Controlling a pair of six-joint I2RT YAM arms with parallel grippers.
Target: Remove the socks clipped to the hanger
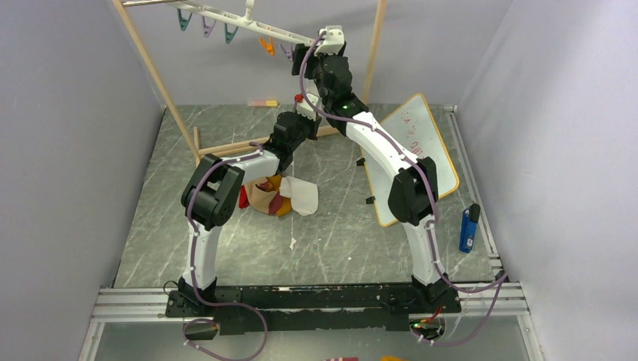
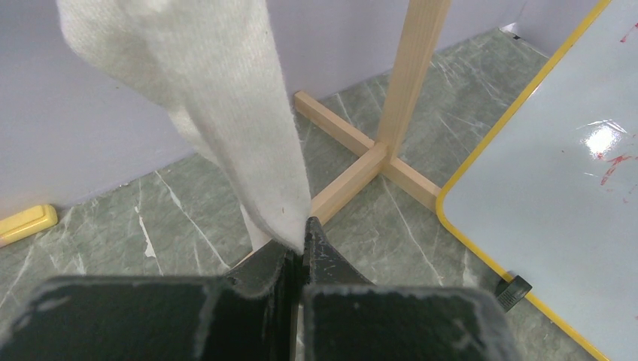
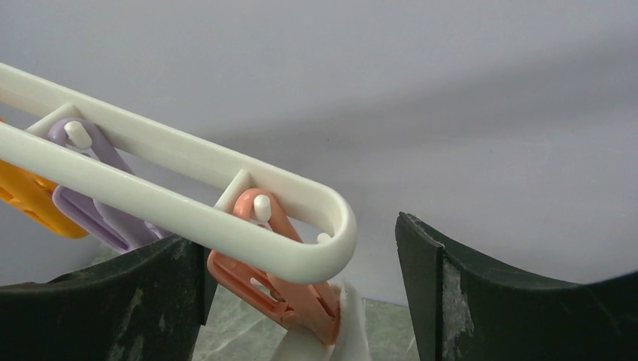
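Note:
The white hanger (image 1: 248, 24) hangs tilted from the wooden rack, with teal, purple and orange clips. In the right wrist view its rounded end (image 3: 316, 252) carries a salmon-orange clip (image 3: 290, 297) that grips the top of a white sock (image 3: 350, 335). My right gripper (image 3: 301, 297) (image 1: 307, 54) is open, its jaws either side of that clip. That sock (image 2: 226, 113) hangs down in the left wrist view, where my left gripper (image 2: 299, 241) (image 1: 302, 111) is shut on its lower tip. A pile of socks (image 1: 278, 195), red, mustard, maroon-striped and white, lies on the table.
The wooden rack's post and cross foot (image 2: 376, 154) stand just behind the hanging sock. A yellow-edged whiteboard (image 1: 421, 150) lies at the right, a blue marker (image 1: 468, 229) to the right of it. A yellow eraser (image 1: 263, 103) lies by the back wall.

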